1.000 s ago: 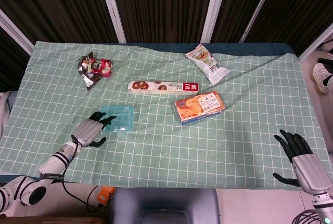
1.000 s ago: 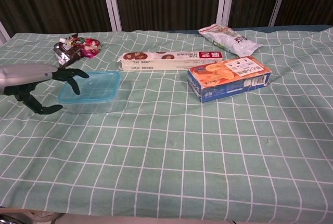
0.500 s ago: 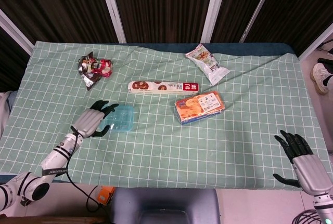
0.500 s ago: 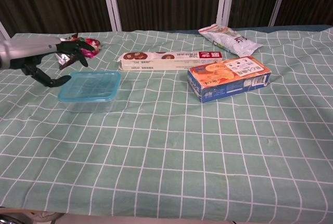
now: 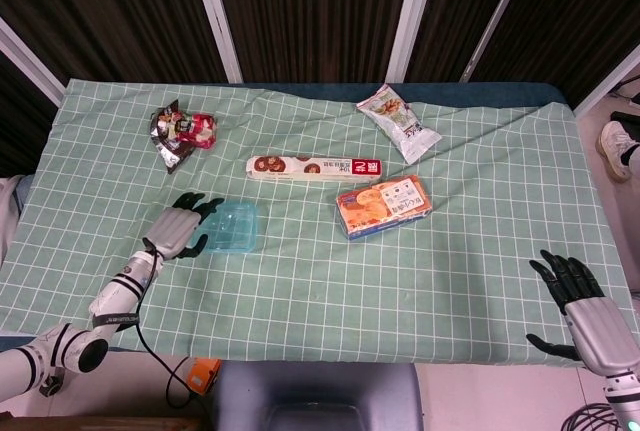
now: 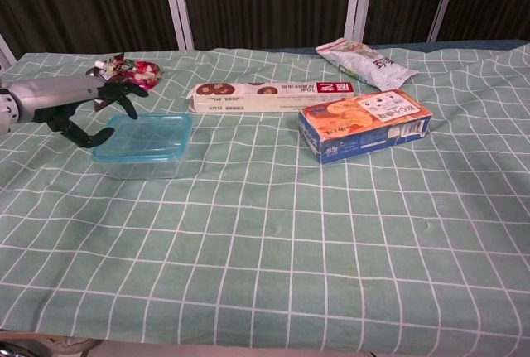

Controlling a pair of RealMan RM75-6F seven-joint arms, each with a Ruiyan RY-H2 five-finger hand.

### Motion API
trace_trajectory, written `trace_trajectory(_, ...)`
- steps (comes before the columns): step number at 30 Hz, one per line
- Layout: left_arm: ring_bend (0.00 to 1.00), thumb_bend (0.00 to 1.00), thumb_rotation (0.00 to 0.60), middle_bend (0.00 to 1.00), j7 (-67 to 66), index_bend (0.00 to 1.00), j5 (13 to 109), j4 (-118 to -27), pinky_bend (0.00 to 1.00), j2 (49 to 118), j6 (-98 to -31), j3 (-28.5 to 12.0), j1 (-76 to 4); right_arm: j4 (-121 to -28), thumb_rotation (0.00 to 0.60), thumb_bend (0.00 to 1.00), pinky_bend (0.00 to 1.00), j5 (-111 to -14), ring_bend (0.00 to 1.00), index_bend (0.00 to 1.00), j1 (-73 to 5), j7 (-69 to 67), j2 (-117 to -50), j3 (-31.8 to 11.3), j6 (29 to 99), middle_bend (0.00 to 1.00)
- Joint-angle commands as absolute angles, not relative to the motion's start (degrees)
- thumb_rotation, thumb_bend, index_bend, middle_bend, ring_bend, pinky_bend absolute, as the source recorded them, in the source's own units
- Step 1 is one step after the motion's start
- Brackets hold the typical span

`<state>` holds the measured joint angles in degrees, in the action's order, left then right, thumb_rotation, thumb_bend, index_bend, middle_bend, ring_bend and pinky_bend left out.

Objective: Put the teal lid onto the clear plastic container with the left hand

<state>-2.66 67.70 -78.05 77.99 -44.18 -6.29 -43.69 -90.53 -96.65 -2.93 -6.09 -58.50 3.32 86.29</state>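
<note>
The teal lid (image 5: 229, 225) (image 6: 144, 137) lies flat on top of the clear plastic container (image 6: 142, 164), left of the table's middle. My left hand (image 5: 178, 225) (image 6: 93, 106) hovers at the lid's left edge with its fingers spread and holds nothing; whether a fingertip touches the lid is unclear. My right hand (image 5: 582, 304) stays open over the table's right front corner, far from the container, and only the head view shows it.
A long cookie box (image 5: 316, 167) (image 6: 273, 95) and an orange cracker box (image 5: 384, 206) (image 6: 364, 123) lie right of the container. A red snack pack (image 5: 182, 131) (image 6: 124, 74) sits behind it, a white bag (image 5: 398, 122) (image 6: 365, 60) at the back right.
My left hand rose from beside the container and moved back along the lid's left edge, then sank a little. The lid, the container and the right hand stayed put.
</note>
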Motion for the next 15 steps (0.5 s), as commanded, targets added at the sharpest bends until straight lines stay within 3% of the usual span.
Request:
trace_trajectory(1,0.00,0.56,0.600,0.22,-3.5,0.00,67.1,-77.8,0.00,77.9,-43.3,-5.9,-43.7,-90.6,0.600,0.19,0.00,-96.8,0.00,0.00,-3.0,-5.8,-58.6,3.4,86.2,0.03)
trace_trajectory(15,0.00,0.56,0.600,0.26,-5.0,0.00,65.7,-76.2,0.00,79.0,-41.7,-5.0,-43.9,-90.7,0.600,0.19,0.00,-96.5,0.00,0.00,-2.9,-5.7,-58.6,3.3,86.1,0.03)
